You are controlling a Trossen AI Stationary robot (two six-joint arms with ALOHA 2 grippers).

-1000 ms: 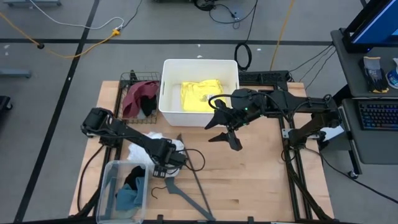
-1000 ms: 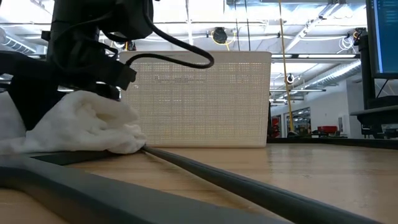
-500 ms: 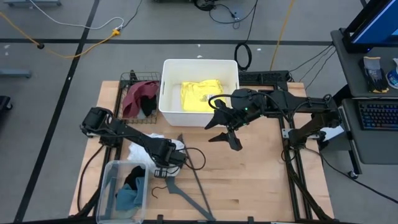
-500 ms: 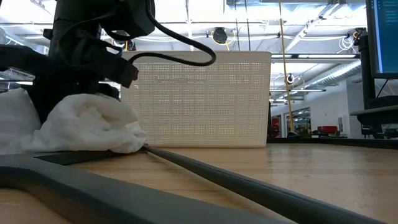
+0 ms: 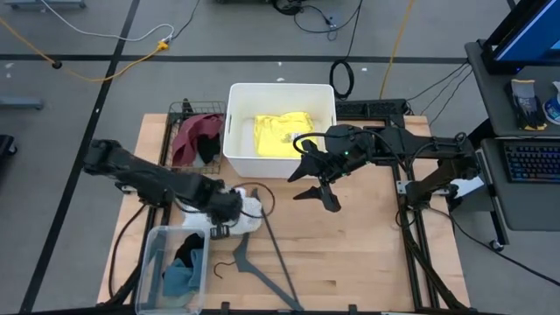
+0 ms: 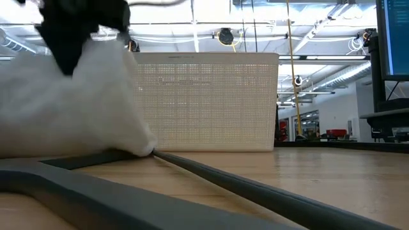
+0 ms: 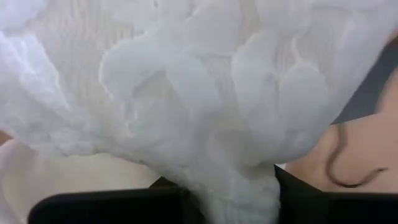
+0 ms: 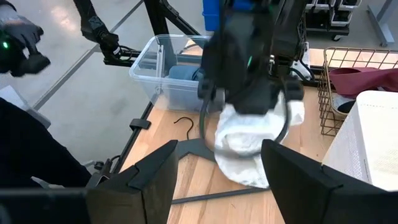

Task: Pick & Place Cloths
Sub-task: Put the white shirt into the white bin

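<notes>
White cloth [image 5: 244, 213] apparently between left jaws.

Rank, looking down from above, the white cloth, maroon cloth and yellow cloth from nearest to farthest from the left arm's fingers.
1. White cloth: gripped in the left fingers.
2. Maroon cloth: in the wire basket, table's far-left.
3. Yellow cloth: inside the white bin.

Count's in: one white cloth [image 5: 246, 213], one yellow [image 5: 282, 133], one maroon [image 5: 188, 137], one teal [image 5: 179, 278], one hanger [image 5: 262, 273], two bins [image 5: 236, 159].

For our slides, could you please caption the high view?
Left pincer grips the white cloth beside the hanger; right pincer hovers open.
</notes>
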